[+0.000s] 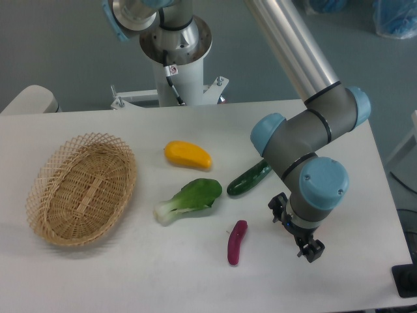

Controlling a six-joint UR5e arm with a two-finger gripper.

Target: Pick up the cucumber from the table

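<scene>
Cucumber [248,179] lies on table [195,274]; gripper [296,236] holds nothing.

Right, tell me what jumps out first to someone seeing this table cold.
The grey arm with blue joint caps dominates the right side, its gripper low over the table. A wicker basket sits at the left. Between them lie a yellow vegetable, bok choy, the cucumber and an eggplant.

A wicker basket [81,189], yellow mango [187,154], bok choy [190,198] and purple eggplant [236,242] lie apart.
</scene>
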